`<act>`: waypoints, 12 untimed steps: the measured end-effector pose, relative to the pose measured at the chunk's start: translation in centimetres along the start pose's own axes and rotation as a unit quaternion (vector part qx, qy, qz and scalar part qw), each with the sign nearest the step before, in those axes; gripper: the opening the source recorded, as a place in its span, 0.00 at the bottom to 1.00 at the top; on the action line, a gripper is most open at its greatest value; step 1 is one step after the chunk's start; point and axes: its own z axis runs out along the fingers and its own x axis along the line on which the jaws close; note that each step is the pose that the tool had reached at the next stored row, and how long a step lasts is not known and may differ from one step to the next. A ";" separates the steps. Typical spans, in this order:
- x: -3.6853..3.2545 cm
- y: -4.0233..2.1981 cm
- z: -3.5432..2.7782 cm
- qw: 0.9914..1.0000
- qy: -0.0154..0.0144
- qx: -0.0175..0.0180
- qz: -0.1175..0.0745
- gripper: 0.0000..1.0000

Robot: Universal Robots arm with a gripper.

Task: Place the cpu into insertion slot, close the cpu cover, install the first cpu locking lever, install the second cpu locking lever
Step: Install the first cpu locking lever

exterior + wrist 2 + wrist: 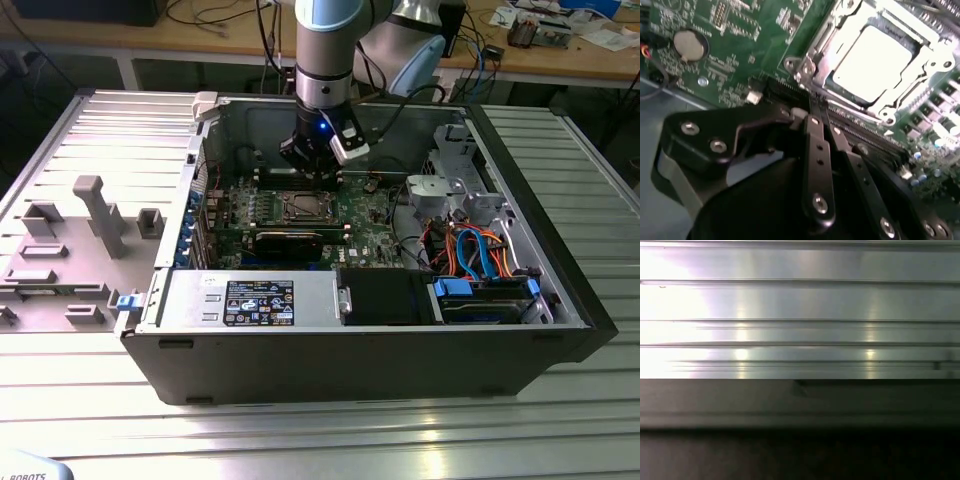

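Gripper: the gripper hangs low inside the open computer case, just behind the socket on the green motherboard. In the second wrist view its black fingers lie pressed close together with nothing between them, tips just beside the socket's rim.
Cpu: the cpu sits flat in the insertion slot, its pale metal top facing up.
Cpu cover: the cpu cover lies down around the chip as a silver frame.
Around it: long black memory slots run beneath the fingers, alongside the socket; a round coin battery sits well apart on the board.
In front: a long black graphics card lies just in front of the socket in the exterior view.
Further off: blue and orange cables crowd the exterior view's right; a grey plastic fixture stands on the ribbed metal table outside the case.
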 end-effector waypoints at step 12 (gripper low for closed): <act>-0.10 -0.35 -0.44 1.000 0.001 0.019 0.000 0.11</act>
